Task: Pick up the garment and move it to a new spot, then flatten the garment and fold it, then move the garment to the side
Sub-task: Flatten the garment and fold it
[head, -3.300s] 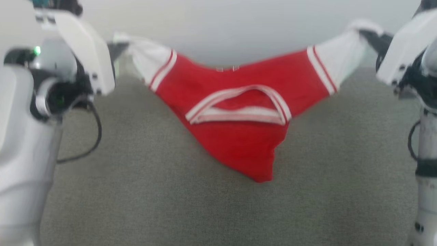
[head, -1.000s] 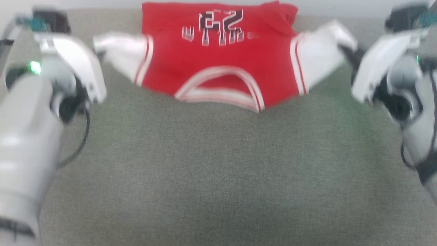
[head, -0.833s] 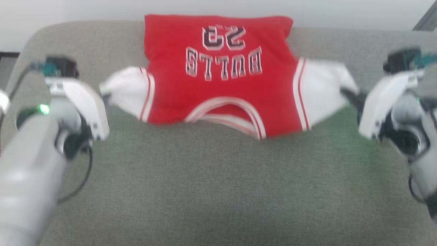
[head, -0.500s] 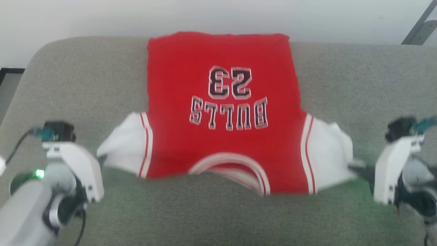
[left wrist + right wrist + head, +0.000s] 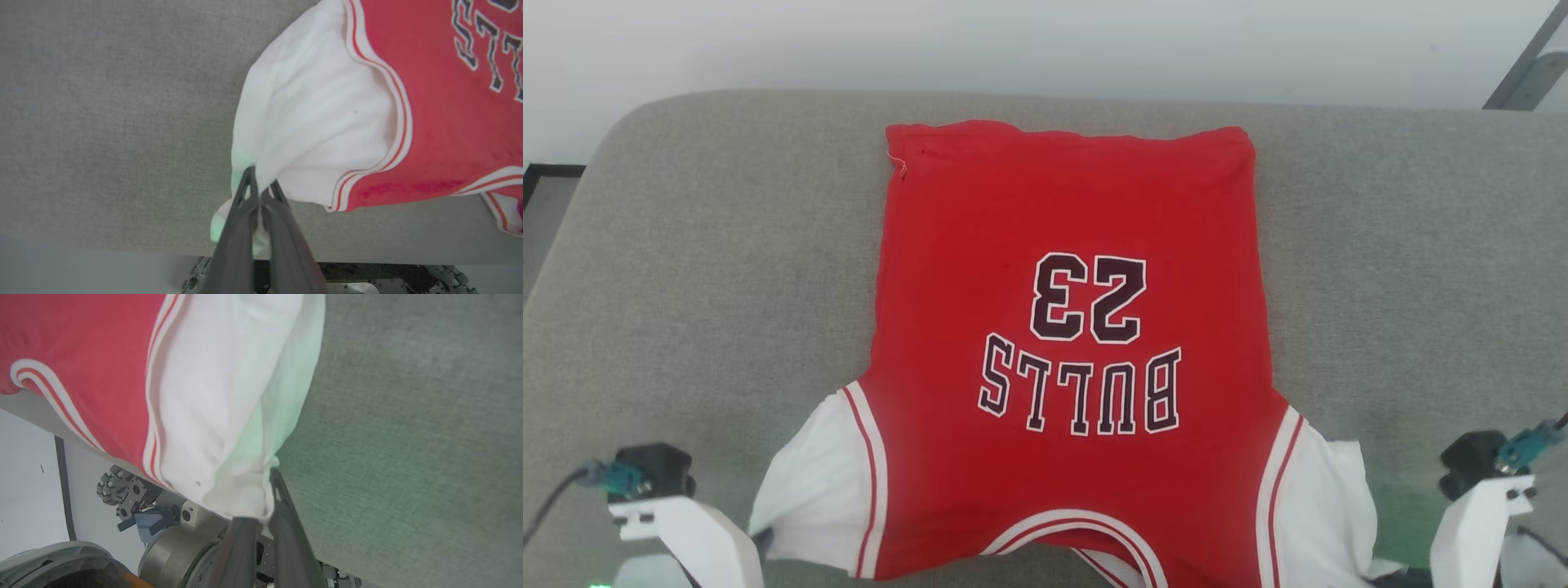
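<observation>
The garment, a red jersey with white sleeves and upside-down block lettering, lies chest-up and spread flat on the grey padded surface, hem at the far side and collar toward me. My left gripper is shut on the tip of one white sleeve near the surface's front edge. My right gripper is shut on the end of the other white sleeve, whose cloth drapes over one finger. Both sleeves are pulled outward and slightly bunched at the pinch.
The grey surface has rounded far corners, and bare fabric lies on both sides of the jersey. A white wall stands behind it, with a slanted metal strut at top right. My wheeled base shows below the front edge.
The jersey, first hanging between my grippers, now lies flat with its body stretched out on the surface. Both grippers have drawn the sleeves toward the front edge. The head view has also shifted.
</observation>
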